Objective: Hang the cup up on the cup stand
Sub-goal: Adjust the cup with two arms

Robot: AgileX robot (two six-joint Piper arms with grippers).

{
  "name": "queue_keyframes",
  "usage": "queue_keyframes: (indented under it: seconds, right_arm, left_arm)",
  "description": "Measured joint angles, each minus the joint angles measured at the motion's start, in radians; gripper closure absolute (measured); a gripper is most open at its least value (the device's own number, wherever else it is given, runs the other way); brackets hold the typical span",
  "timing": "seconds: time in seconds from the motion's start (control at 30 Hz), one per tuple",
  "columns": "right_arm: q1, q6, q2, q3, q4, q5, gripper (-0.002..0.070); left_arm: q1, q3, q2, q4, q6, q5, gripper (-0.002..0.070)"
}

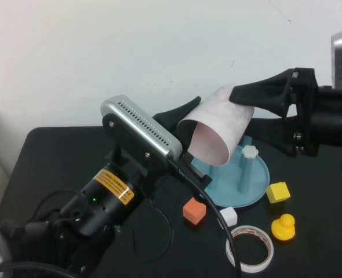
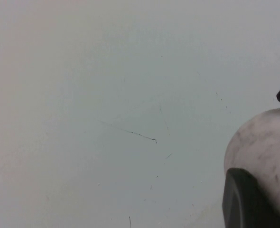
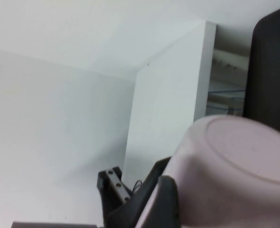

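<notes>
The pale pink cup (image 1: 220, 124) is held on its side in the air above the table, its wide rim facing the front left. My left gripper (image 1: 185, 124) is closed on the cup's wall at the rim. My right gripper (image 1: 249, 113) reaches open around the narrow base end from the right. In the left wrist view the cup (image 2: 261, 142) shows only at the lower right edge, beside a black finger (image 2: 247, 202). In the right wrist view the cup's flat bottom (image 3: 235, 156) fills the space between the fingers (image 3: 164, 199). The light-blue cup stand (image 1: 255, 185) stands below the cup, with one white-capped post (image 1: 249, 152) showing.
On the black table in front of the stand lie an orange cube (image 1: 194, 210), a white cube (image 1: 228, 216), a yellow cube (image 1: 277, 191), a yellow duck (image 1: 283, 226) and a white tape ring (image 1: 250, 248). A white wall is behind.
</notes>
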Motion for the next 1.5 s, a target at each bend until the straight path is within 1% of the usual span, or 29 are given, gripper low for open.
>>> queue_keyframes:
  seconds: [0.37, 0.7, 0.83, 1.0, 1.13, 1.43, 1.5]
  right_arm:
    - [0.007, 0.073, 0.0, -0.024, 0.0, -0.049, 0.0079]
    - [0.113, 0.151, 0.0, -0.058, 0.0, -0.187, 0.0079]
    - [0.129, 0.174, 0.0, -0.061, 0.002, -0.219, 0.0079]
    - [0.133, 0.176, 0.0, -0.061, 0.003, -0.228, 0.0079]
    - [0.133, 0.176, 0.0, -0.061, 0.003, -0.229, 0.0102]
    - [0.133, 0.158, 0.001, -0.061, 0.003, -0.229, 0.0102]
    - [0.133, 0.141, 0.002, -0.061, 0.003, -0.231, 0.0102]
  left_arm:
    - [0.0, 0.0, 0.0, 0.004, 0.0, 0.006, 0.0665]
    - [0.0, 0.0, 0.0, -0.004, 0.012, -0.024, 0.0665]
    - [0.0, 0.0, 0.0, -0.011, 0.023, -0.024, 0.0665]
    - [0.0, 0.0, 0.0, -0.011, 0.029, -0.024, 0.0665]
    - [0.0, 0.0, 0.0, -0.011, 0.029, -0.024, 0.0665]
    - [0.0, 0.0, 0.0, -0.023, 0.024, -0.009, 0.0664]
    - [0.0, 0.0, 0.0, -0.029, 0.007, 0.004, 0.065]
